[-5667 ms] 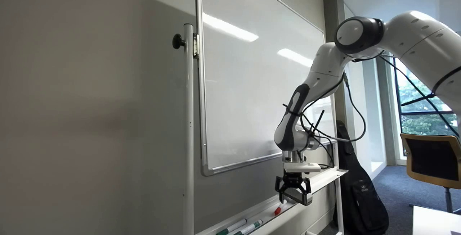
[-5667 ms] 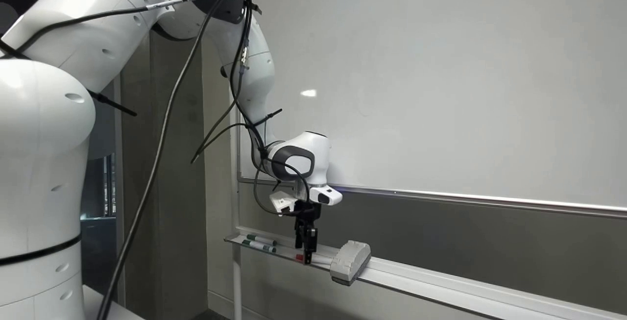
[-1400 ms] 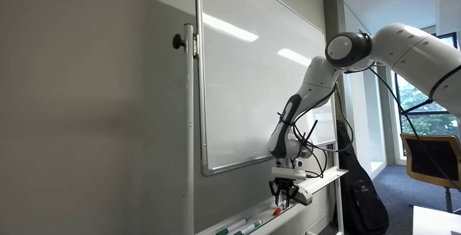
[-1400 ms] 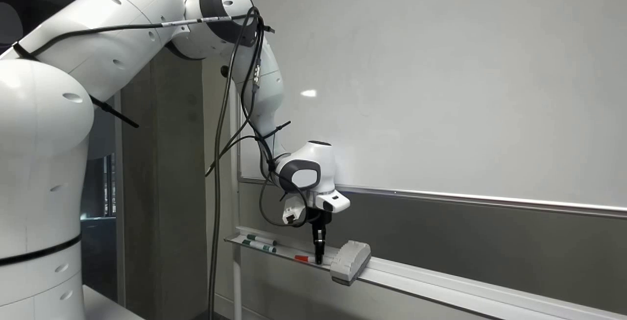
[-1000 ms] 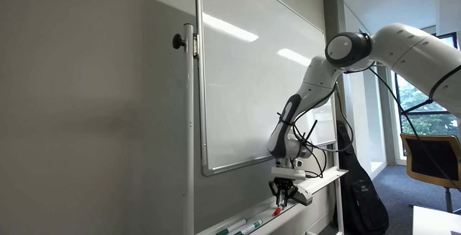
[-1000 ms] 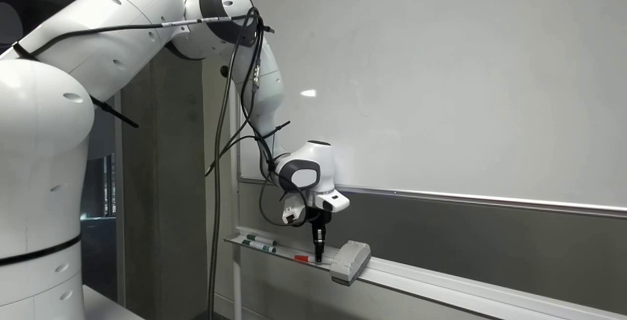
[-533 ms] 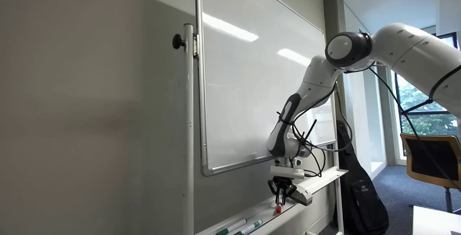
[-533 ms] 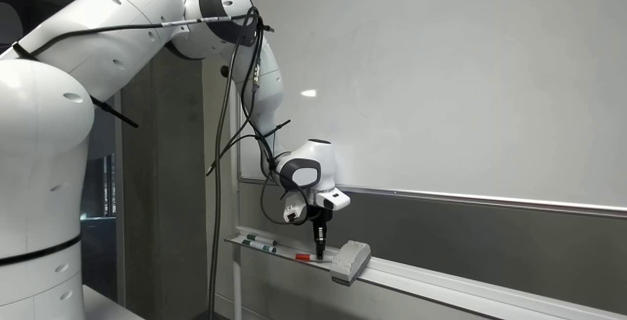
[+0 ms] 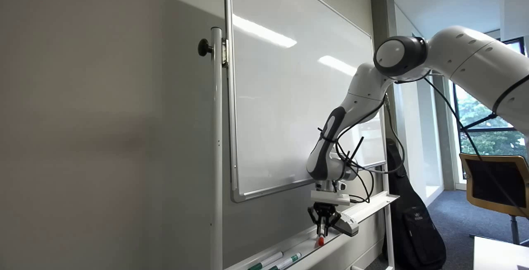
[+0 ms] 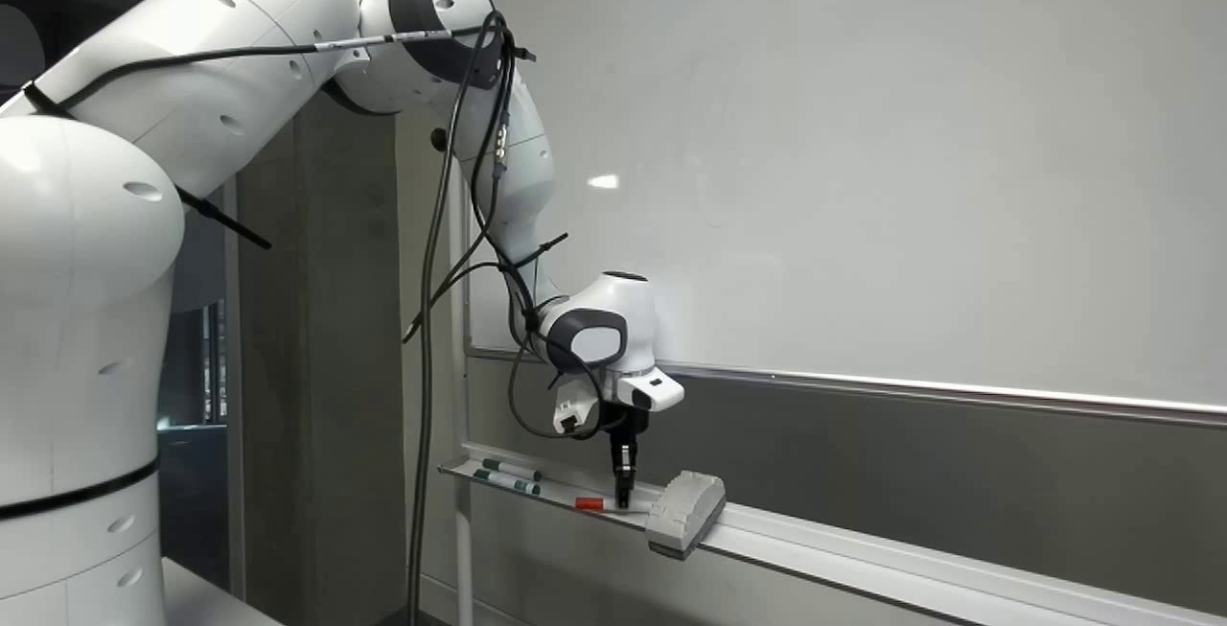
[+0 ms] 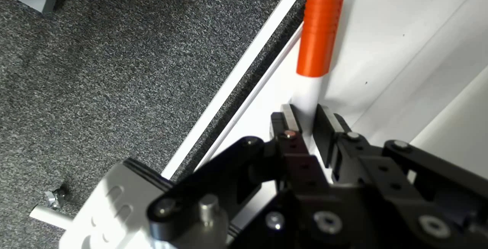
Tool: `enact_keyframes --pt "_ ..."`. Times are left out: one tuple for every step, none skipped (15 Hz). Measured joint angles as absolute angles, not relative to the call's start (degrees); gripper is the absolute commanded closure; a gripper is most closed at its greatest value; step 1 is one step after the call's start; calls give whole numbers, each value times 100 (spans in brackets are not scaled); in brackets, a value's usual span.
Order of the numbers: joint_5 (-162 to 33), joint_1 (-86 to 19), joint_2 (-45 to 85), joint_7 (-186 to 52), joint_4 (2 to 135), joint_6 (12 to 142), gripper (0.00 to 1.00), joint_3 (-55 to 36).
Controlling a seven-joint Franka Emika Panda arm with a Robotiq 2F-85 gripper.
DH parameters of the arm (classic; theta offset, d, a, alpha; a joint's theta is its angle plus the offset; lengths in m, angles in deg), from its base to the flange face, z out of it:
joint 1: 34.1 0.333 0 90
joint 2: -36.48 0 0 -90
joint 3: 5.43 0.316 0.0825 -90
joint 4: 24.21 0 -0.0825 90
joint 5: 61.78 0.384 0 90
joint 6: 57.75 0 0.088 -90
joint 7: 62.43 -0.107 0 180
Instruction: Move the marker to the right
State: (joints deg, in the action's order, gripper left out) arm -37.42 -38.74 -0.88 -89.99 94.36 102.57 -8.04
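The marker, white with an orange-red cap (image 11: 318,39), is at the whiteboard's tray (image 10: 863,564). My gripper (image 11: 305,117) points down and is shut on its white body, one finger pad pressed to each side. Past the fingertips the cap sticks out, in both exterior views on the side of the green markers. An exterior view has the gripper (image 10: 624,501) just left of the eraser, with the red cap (image 10: 589,504) to its left. Whether the marker touches the tray floor I cannot tell. Its rear end is hidden by the fingers and the eraser.
A grey-white eraser (image 10: 686,514) sits on the tray close beside the gripper. Two green-and-white markers (image 10: 508,480) lie at the tray's left end. Above the tray is the whiteboard's lower frame (image 10: 863,386). Cables (image 10: 422,223) hang from the arm.
The gripper came down and slid along the tray from the cap towards the eraser. Its fingers then closed on the marker's body, which turned a little. Over the last half second hardly anything moved.
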Motion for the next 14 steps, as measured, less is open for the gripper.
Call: enact_keyframes --pt "-3742 -3875 -52 -8923 9445 10118 95 -788" --pt "-3742 -3876 -13 -8830 9460 9956 95 -769" --pt "-3742 -3876 21 -8754 9473 9790 95 -757" --pt "-3744 -3874 54 -8700 9483 9638 95 -756" --pt "-3752 -3874 93 -8665 9498 9494 95 -759" --pt "-3768 -3872 131 -8656 9522 9378 95 -766" --pt "-3785 -3866 162 -8656 9540 9290 95 -781" --pt "-3806 -3856 186 -8656 9563 9249 95 -806" --pt "-3836 -3839 211 -8659 9595 9246 95 -846" --pt "-3864 -3825 243 -8659 9634 9246 95 -886" --pt "-3887 -3818 279 -8659 9683 9246 95 -919" --pt "-3903 -3812 318 -8659 9737 9246 95 -951" --pt "-3918 -3807 361 -8659 9796 9246 95 -981" --pt "-3936 -3802 418 -8659 9866 9246 95 -1011"
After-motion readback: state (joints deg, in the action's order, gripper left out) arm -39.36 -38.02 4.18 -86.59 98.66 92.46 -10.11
